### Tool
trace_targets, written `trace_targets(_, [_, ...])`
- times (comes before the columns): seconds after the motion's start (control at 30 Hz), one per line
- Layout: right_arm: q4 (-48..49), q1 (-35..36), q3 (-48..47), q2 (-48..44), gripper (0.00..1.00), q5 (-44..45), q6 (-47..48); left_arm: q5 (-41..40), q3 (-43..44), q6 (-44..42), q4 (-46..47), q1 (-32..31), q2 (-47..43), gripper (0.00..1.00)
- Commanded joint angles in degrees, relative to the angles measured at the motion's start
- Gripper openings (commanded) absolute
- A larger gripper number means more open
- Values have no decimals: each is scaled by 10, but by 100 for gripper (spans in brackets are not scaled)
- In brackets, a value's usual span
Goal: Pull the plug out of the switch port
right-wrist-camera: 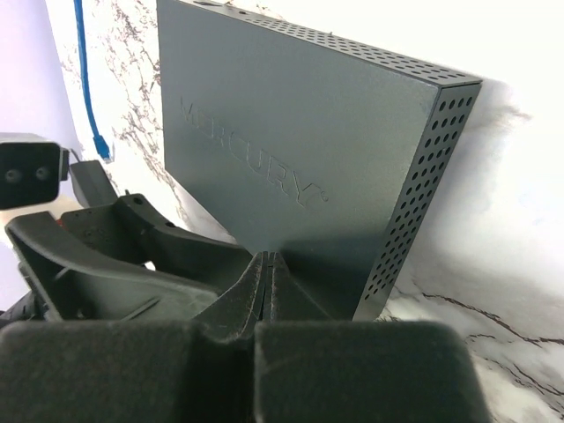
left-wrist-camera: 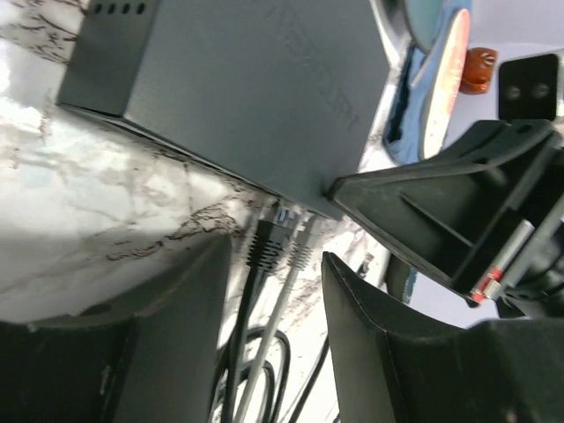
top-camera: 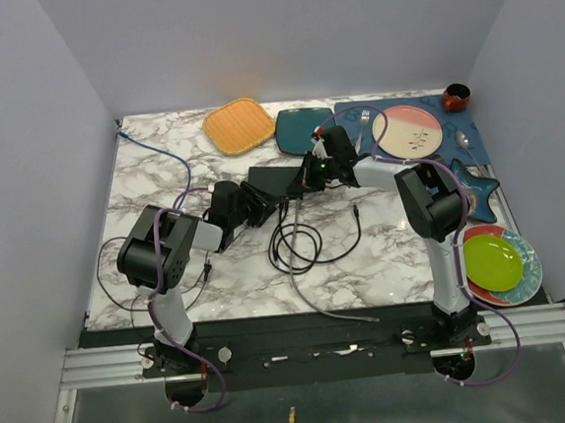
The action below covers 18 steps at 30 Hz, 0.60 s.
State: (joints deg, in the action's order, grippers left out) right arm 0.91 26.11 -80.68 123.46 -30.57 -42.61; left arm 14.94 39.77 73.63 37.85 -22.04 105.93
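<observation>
Two plugs sit in one edge of the switch, side by side: black plug and grey plug, both fully seated in their ports. Their cables run away from the switch twd the arms' side.

Switch lies flat on the marble table, btw the two tools, vent holes along its sides, embossed lettering on top.

Left tool: released. Its fingers stand apart, one each side of the plug pair, close to them w/ a slim gap showing on both sides. No grip on either plug.

Right tool: clenched, nothing btw the fingers. Tips are pressed together and rest on the switch top near the port edge, just beside the plugs.

Black cable loops lie on the table in front of the switch. Blue cable runs well left of the switch. Teal plate sits just behind the switch; orange mat is behind it and to the left, apart from it.
</observation>
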Motion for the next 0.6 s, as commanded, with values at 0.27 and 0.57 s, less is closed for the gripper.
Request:
trace_targets(0.27, [-45, -4, -7, 25, 1, 10, 11, -22, 43, 9, -25, -5, 51, 55])
trace_targets(0.57, [-47, -4, -6, 25, 1, 13, 13, -43, 25, 25, -23, -10, 48, 47])
